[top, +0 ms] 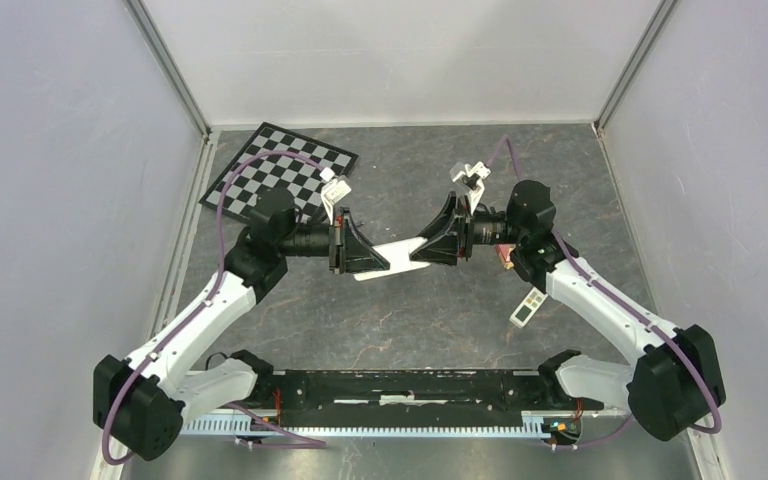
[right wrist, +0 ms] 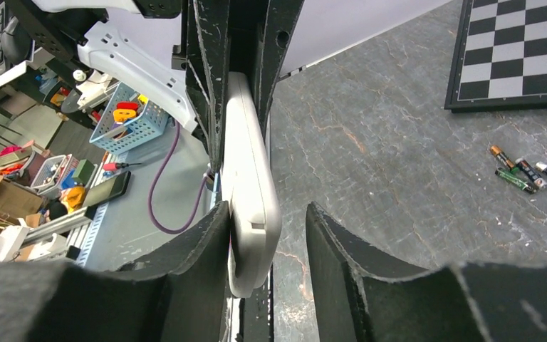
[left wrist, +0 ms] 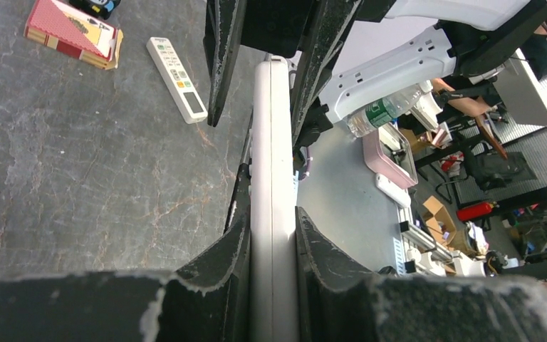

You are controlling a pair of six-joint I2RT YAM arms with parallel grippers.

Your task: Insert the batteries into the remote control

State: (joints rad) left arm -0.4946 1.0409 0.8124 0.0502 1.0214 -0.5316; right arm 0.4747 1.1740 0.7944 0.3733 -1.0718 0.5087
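Risk first: the remote [top: 400, 258] hangs in the air between the two arms, and only one grip on it looks firm. The left hand [left wrist: 271, 214] is clamped on one end, both fingers flat against the faces. The right hand [right wrist: 267, 210] straddles the other end with its jaws partway apart. One finger touches the remote, and a clear gap shows to the other.

If the left lets go now, I reckon the remote drops to the worktop [right wrist: 399, 142]. If the right closes off-centre, it could lever the remote round in the left's grip. Seen edge-on like this, I cannot tell which way the battery side faces, so a wrong turn here could cost a re-grip.

The batteries [right wrist: 520, 171] lie in a loose cluster on the worktop, just beside the checkerboard [right wrist: 520, 57] and well apart from the remote. With both hands busy, neither is free to fetch them. A second remote [left wrist: 176, 69] lies flat nearby, a possible mix-up.

As for pose, both arms reach in from the sides with forearms roughly level. The wrists are turned inward, so the hands point at each other over the middle of the worktop.
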